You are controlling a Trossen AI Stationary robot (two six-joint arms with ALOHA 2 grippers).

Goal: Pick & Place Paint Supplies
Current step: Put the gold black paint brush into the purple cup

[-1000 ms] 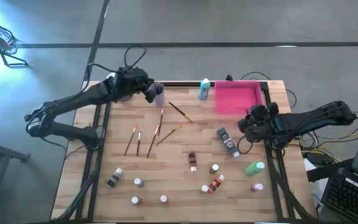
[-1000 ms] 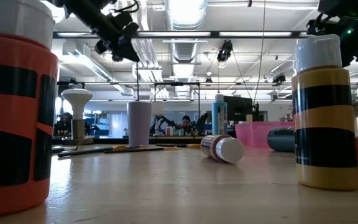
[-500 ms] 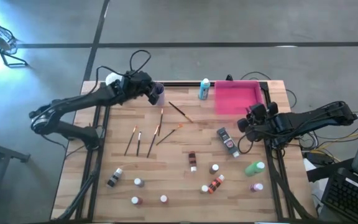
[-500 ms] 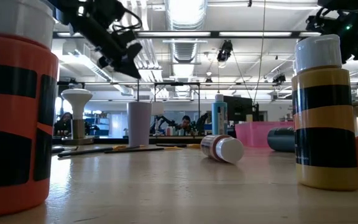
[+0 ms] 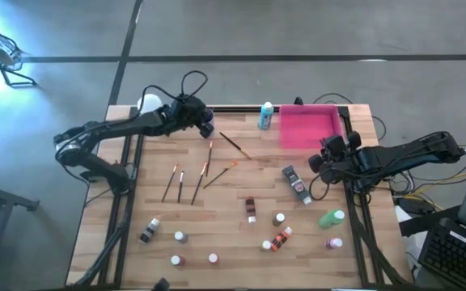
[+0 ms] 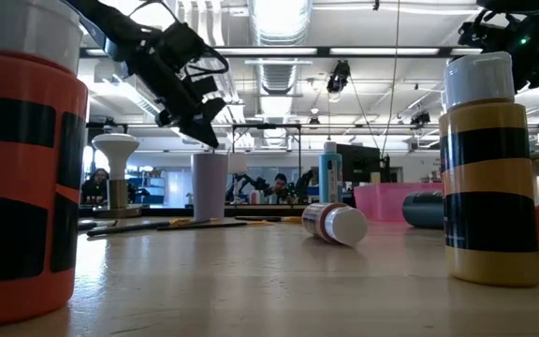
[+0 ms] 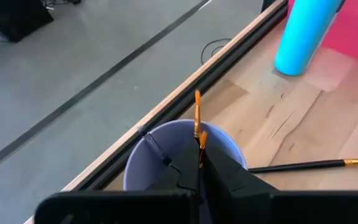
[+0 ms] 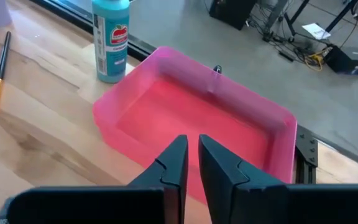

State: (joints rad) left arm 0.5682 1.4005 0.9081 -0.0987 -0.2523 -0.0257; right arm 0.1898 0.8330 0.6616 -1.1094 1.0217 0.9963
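My left gripper (image 5: 203,123) hovers just over the lilac cup (image 7: 143,169) at the table's far edge, shut on a thin brush. A second dark brush (image 7: 155,148) leans inside the cup. Several more brushes (image 5: 199,184) lie flat in the table's middle. Small white-capped bottles (image 5: 279,218) and dark tubes (image 5: 296,184) stand or lie across the near half. A blue bottle (image 5: 265,115) stands upright beside the pink tray (image 5: 308,127). My right gripper (image 5: 318,162) waits near the tray's near right corner, its fingers a narrow gap apart, holding nothing. My left gripper pinches a thin brush between its two fingers, coming from above and slanting down. The brush's orange end (image 7: 197,116) sticks out past the fingertips over the cup's mouth. The rest of the brush is hidden by the fingers.
The table's dark frame rail (image 7: 185,84) runs right behind the cup. A white mushroom-shaped object (image 5: 148,103) sits at the far left corner. A green bottle (image 5: 332,217) lies near the right edge. Bare wood lies between the brushes and the tray.
My left gripper has moved down and a little toward the table's right, closing in on the lilac cup's mouth, still shut on the brush. The left arm has stretched out along the far edge.
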